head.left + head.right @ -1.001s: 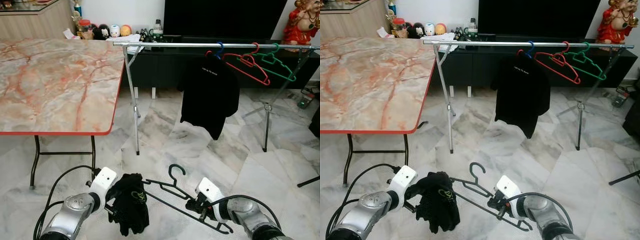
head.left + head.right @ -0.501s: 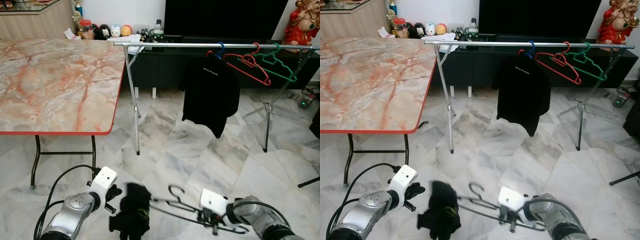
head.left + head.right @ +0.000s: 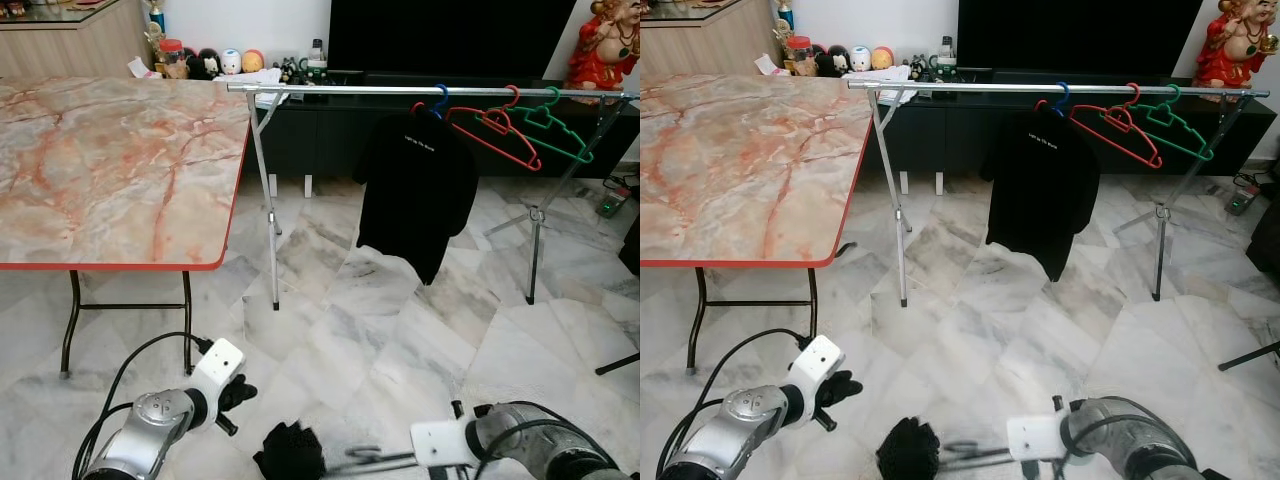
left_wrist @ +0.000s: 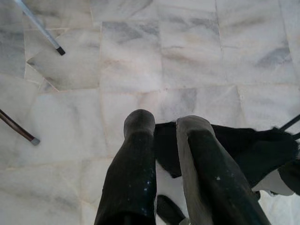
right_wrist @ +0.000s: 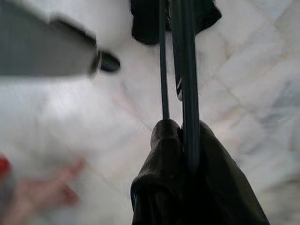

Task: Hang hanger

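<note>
A: Both arms kept about the same height since a second ago; hanger [image 3: 375,458] and its black garment [image 3: 290,452] stayed low, and the left tool [image 4: 161,140] let go of the cloth.

B: Tool states?

A: Right tool [image 5: 180,136] is clamped on the hanger's wire, seen clearly in its wrist view. Left tool has its fingers close together with nothing between them, hovering just beside the garment.

B: Where's the target?

A: Rail [image 3: 420,90] of the drying rack, well apart and much higher. Black shirt [image 3: 415,190], red hanger [image 3: 495,125] and green hanger [image 3: 555,125] already hang there. Marble worktop [image 3: 110,170] sits to the left.

B: Risks?

A: Garment is bunched on one end, so it could slide off when lifted. One-handed grip on thin wire could let the hanger twist, and the hook might miss the rail. Motion blur too, so exact hook position is unclear.
</note>
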{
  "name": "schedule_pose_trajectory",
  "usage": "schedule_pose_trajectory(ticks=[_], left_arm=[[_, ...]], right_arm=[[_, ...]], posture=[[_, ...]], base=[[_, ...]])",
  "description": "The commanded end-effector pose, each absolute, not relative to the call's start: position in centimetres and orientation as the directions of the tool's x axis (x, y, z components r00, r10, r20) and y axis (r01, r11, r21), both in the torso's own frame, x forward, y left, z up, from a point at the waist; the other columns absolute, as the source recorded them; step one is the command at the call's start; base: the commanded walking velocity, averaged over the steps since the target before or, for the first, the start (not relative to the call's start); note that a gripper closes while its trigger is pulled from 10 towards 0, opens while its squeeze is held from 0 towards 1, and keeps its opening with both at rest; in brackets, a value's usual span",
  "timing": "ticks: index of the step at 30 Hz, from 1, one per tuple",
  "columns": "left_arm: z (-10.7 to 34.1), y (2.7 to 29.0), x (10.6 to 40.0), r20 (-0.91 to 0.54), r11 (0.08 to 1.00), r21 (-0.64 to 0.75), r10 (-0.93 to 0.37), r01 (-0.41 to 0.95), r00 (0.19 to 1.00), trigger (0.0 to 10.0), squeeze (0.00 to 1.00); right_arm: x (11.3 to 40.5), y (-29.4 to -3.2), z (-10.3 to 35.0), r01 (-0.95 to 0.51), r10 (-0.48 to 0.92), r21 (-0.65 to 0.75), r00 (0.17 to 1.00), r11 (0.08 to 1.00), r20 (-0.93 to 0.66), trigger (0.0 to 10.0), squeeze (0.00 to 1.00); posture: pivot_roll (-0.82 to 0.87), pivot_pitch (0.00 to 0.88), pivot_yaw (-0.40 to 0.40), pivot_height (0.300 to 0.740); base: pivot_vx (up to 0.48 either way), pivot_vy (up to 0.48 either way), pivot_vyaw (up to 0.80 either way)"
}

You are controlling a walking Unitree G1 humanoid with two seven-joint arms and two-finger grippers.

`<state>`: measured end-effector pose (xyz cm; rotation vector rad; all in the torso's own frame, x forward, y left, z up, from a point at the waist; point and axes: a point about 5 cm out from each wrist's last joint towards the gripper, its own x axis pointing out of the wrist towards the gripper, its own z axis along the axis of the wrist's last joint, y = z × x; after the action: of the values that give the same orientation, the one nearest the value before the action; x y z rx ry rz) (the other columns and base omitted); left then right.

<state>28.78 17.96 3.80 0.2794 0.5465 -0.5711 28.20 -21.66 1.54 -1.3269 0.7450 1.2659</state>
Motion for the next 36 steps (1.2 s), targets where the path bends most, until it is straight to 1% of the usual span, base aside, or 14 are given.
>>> schedule_pose_trajectory(ticks=[1, 3, 9, 10, 11, 12, 15, 16, 20, 21, 25, 27, 31, 36], left_arm=[[3.7, 18.1, 28.5, -0.573, 0.789, 0.130, -0.434, 0.600, 0.695, 10.0, 0.00], [3.4, 18.2, 28.2, -0.599, 0.761, 0.156, -0.435, 0.630, 0.673, 10.0, 0.00], [2.8, 18.1, 27.7, -0.630, 0.721, 0.174, -0.442, 0.670, 0.639, 10.0, 0.00], [2.7, 18.1, 27.6, -0.636, 0.714, 0.181, -0.440, 0.677, 0.634, 10.0, 0.00], [2.7, 18.1, 27.6, -0.636, 0.714, 0.181, -0.440, 0.677, 0.634, 10.0, 0.00], [2.6, 18.1, 27.6, -0.641, 0.714, 0.191, -0.429, 0.674, 0.636, 10.0, 0.00], [2.5, 18.2, 27.8, -0.635, 0.731, 0.203, -0.408, 0.652, 0.656, 10.0, 0.00], [2.6, 18.4, 28.1, -0.623, 0.753, 0.219, -0.381, 0.620, 0.683, 10.0, 0.00], [2.7, 18.4, 28.3, -0.609, 0.771, 0.221, -0.369, 0.598, 0.701, 10.0, 0.00], [2.8, 18.2, 28.3, -0.594, 0.777, 0.218, -0.374, 0.590, 0.712, 10.0, 0.00], [3.0, 18.0, 28.5, -0.577, 0.776, 0.235, -0.374, 0.586, 0.726, 10.0, 0.00], [3.1, 17.9, 28.6, -0.569, 0.780, 0.239, -0.370, 0.578, 0.734, 10.0, 0.00], [3.3, 17.8, 29.1, -0.546, 0.786, 0.265, -0.355, 0.558, 0.759, 10.0, 0.00], [3.6, 17.8, 29.3, -0.533, 0.785, 0.270, -0.361, 0.558, 0.765, 10.0, 0.00]], right_arm=[[28.8, -21.7, 2.3, -0.911, 0.236, -0.317, 0.258, -0.264, -0.937, 0.0, 0.00], [29.7, -21.9, 3.3, -0.857, 0.229, -0.383, 0.320, -0.343, -0.920, 0.0, 0.00], [31.2, -22.0, 5.0, -0.787, 0.225, -0.474, 0.417, -0.396, -0.881, 0.0, 0.00], [31.9, -21.8, 5.8, -0.786, 0.253, -0.526, 0.463, -0.324, -0.849, 0.0, 0.00], [31.9, -21.8, 5.8, -0.786, 0.253, -0.526, 0.463, -0.324, -0.849, 0.0, 0.00], [33.2, -21.4, 7.0, -0.789, 0.309, -0.604, 0.549, -0.115, -0.776, 0.0, 0.00], [33.9, -20.7, 7.6, -0.785, 0.383, -0.595, 0.609, 0.172, -0.694, 0.0, 0.00], [33.9, -20.0, 7.4, -0.784, 0.437, -0.539, 0.619, 0.307, -0.652, 0.0, 0.00], [33.6, -19.4, 6.9, -0.788, 0.475, -0.486, 0.615, 0.377, -0.629, 0.0, 0.00], [33.0, -18.7, 5.9, -0.798, 0.515, -0.409, 0.600, 0.443, -0.612, 0.0, 0.00], [32.3, -18.1, 4.8, -0.788, 0.536, -0.315, 0.598, 0.529, -0.597, 0.0, 0.00], [32.0, -17.6, 4.5, -0.801, 0.568, -0.267, 0.576, 0.536, -0.587, 0.0, 0.00], [30.5, -17.6, 3.3, -0.896, 0.613, -0.182, 0.414, 0.405, -0.673, 0.0, 0.00], [29.8, -18.3, 3.1, -0.942, 0.609, -0.151, 0.311, 0.300, -0.729, 0.0, 0.00]], posture=[[0.07, 0.088, -0.040, 0.740], [0.07, 0.090, -0.038, 0.740], [0.06, 0.092, -0.033, 0.740], [0.06, 0.092, -0.034, 0.740], [0.06, 0.092, -0.034, 0.740], [0.06, 0.091, -0.035, 0.740], [0.06, 0.090, -0.036, 0.740], [0.06, 0.091, -0.038, 0.740], [0.06, 0.091, -0.037, 0.740], [0.07, 0.091, -0.034, 0.740], [0.06, 0.092, -0.033, 0.740], [0.07, 0.089, -0.031, 0.740], [0.06, 0.078, -0.032, 0.740], [0.06, 0.072, -0.032, 0.740]], base=[[0.000, 0.000, 0.00], [0.000, 0.000, 0.00], [0.000, 0.000, 0.00], [0.000, 0.000, 0.00], [0.000, 0.000, 0.00], [0.000, 0.000, 0.00], [0.000, 0.000, 0.00], [0.000, 0.000, 0.00], [0.000, 0.000, 0.00], [0.000, 0.000, 0.00], [0.000, 0.000, 0.00], [0.000, 0.000, 0.00], [0.000, 0.000, 0.00], [0.000, 0.000, 0.00]])
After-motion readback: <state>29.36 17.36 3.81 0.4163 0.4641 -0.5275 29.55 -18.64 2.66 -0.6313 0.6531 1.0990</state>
